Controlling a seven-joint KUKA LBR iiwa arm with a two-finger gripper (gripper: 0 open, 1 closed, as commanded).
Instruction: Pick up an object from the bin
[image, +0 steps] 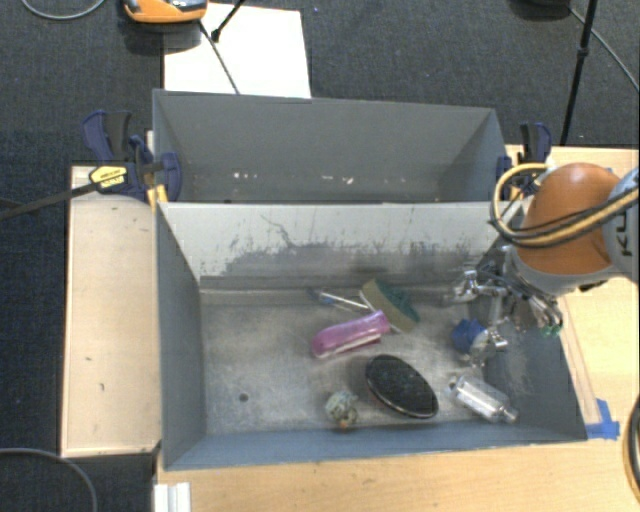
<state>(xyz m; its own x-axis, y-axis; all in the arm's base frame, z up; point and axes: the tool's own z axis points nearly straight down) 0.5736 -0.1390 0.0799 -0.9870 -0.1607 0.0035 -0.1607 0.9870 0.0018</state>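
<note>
Pincer (487, 318) low by the right wall of the grey metal bin (260, 372); you cannot tell how wide it stands.
A small blue rounded object (462, 336) lies just beside it. Centre over that before you close, and stay clear of the silver metal cylinder (481, 398) toward the front right corner.

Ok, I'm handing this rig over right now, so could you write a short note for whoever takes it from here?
Gripper: low at the right side of the bin, by a small blue object; a grip cannot be told.
Things: pink oblong piece mid-bin, tan-and-green brush behind it, black oval brush and greenish lump at the front, silver cylinder front right.
Done: arm is down in the bin.
Left: grasp one thing and lift it out.
</note>
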